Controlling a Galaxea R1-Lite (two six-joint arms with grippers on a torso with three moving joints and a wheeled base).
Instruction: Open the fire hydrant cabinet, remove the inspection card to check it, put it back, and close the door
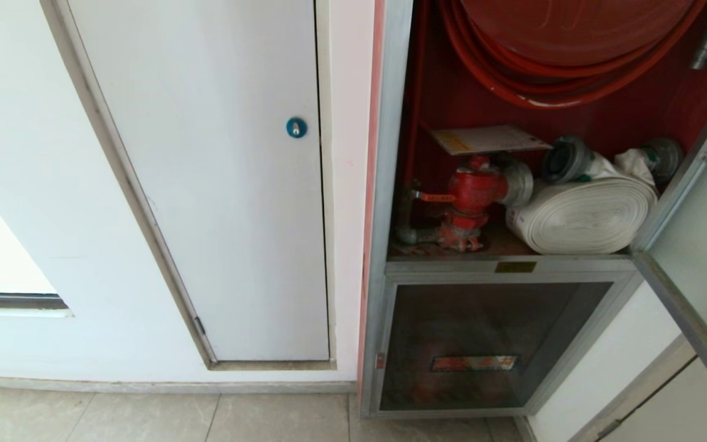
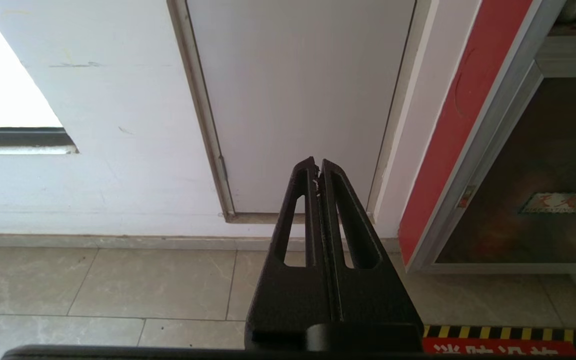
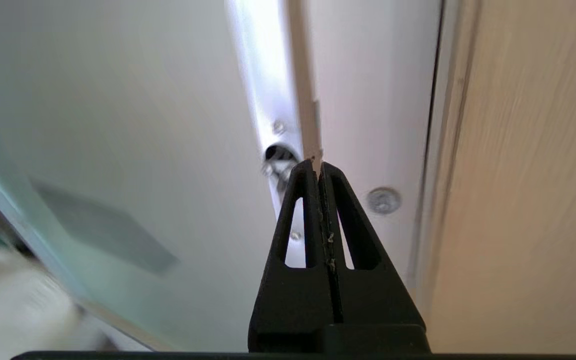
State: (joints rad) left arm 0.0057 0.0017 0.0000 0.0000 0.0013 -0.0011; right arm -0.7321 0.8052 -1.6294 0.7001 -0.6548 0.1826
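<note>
Only by wrist: right gripper [image 3: 319,167], pinched together, near door [image 3: 118,125].

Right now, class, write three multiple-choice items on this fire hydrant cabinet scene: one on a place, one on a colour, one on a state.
1. Where does the inspection card lie?
A. above the red valve
B. on the floor
C. on the white flush panel

2. What colour is the round lock on the white flush panel?
A. yellow
B. blue
C. black

3. How does the door of the fire hydrant cabinet stand?
A. shut
B. swung open
C. taken off

Answers:
1 A, the card sits just over the valve's top.
2 B, a blue disc shows on the panel.
3 B, the red inside and the white rolled hose are exposed.
</note>
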